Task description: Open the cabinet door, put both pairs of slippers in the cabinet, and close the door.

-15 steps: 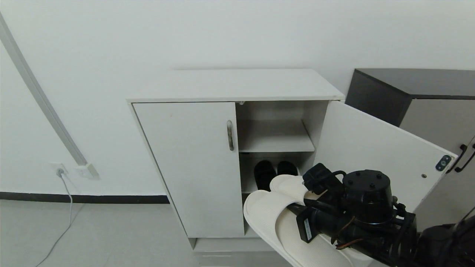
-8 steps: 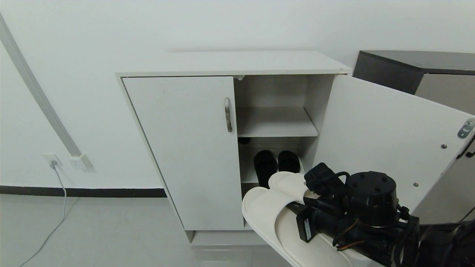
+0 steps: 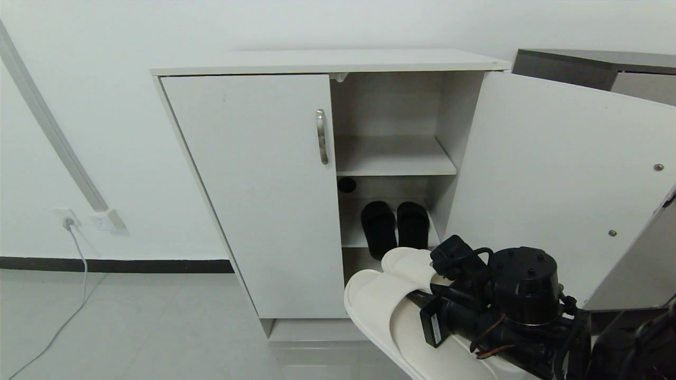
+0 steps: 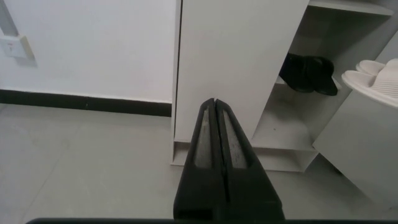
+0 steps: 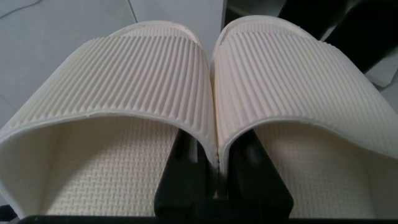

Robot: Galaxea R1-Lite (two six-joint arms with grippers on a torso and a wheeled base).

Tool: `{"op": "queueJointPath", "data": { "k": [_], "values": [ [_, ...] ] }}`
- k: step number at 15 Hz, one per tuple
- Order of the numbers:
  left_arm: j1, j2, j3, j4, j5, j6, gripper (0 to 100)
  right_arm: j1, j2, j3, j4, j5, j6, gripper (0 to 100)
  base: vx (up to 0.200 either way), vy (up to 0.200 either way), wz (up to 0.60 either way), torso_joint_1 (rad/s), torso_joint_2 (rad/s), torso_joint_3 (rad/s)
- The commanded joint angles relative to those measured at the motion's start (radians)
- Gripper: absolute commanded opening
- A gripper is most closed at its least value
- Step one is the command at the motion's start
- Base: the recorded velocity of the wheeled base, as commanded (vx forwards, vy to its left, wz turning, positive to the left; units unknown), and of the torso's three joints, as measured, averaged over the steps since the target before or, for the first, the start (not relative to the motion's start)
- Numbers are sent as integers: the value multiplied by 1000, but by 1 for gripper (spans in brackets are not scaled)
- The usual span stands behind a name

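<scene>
Cream foam slippers (image 5: 143,81), light and floppy I judged, were clamped by their touching inner walls in my right gripper (image 5: 214,171), at five o'clock from the open cabinet (image 3: 253,184).

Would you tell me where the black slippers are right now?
In the head view, the black slippers lie side by side on the cabinet's second shelf, beyond the white slippers.

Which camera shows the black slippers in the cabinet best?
Head view: black slippers sit side by side on the second shelf, unobstructed. Left wrist view shows them smaller, at an angle. Right wrist view faces the white slippers.
</scene>
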Motion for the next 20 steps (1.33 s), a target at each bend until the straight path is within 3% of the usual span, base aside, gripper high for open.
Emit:
{"op": "queueJointPath", "data": {
  "k": [1, 3, 8, 9, 11, 12, 15, 16, 17, 20],
  "values": [
    [0, 1, 0, -1, 0, 0, 0, 4, 6, 2, 0, 1, 0, 0, 0, 0, 0, 0, 0, 0],
    [2, 1, 0, -1, 0, -1, 0, 5, 17, 0, -9, 4, 1, 0, 0, 0, -600, 0, 17, 24],
    [0, 1, 0, -1, 0, 0, 0, 24, 90, -18, -110, -7, -2, 0, 0, 0, 0, 0, 0, 0],
    [0, 1, 0, -1, 0, 0, 0, 40, 101, -55, -101, -48, 0, 0, 0, 0, 0, 0, 0, 0],
    [0, 1, 0, -1, -1, 2, 0, 82, 172, -273, 26, -318, 26, 0, 0, 0, 0, 0, 0, 0],
    [0, 1, 0, -1, -1, 2, 0, 97, 188, -365, 105, -381, 58, 0, 0, 0, 0, 0, 0, 0],
    [0, 1, 0, -1, -1, 2, 0, 114, 195, -670, 470, -511, 212, 0, 0, 0, 0, 0, 0, 0],
    [0, 1, 0, -1, -1, 2, 0, 116, 199, -859, 697, -599, 314, 0, 0, 0, 0, 0, 0, 0],
    [0, 1, 0, -1, -1, 2, 0, 116, 201, -956, 821, -639, 347, 0, 0, 0, 0, 0, 0, 0],
    [0, 1, 0, -1, -1, 2, 0, 111, 230, -1124, 942, -703, 337, 0, 0, 0, 0, 0, 0, 0]
  ]
}}
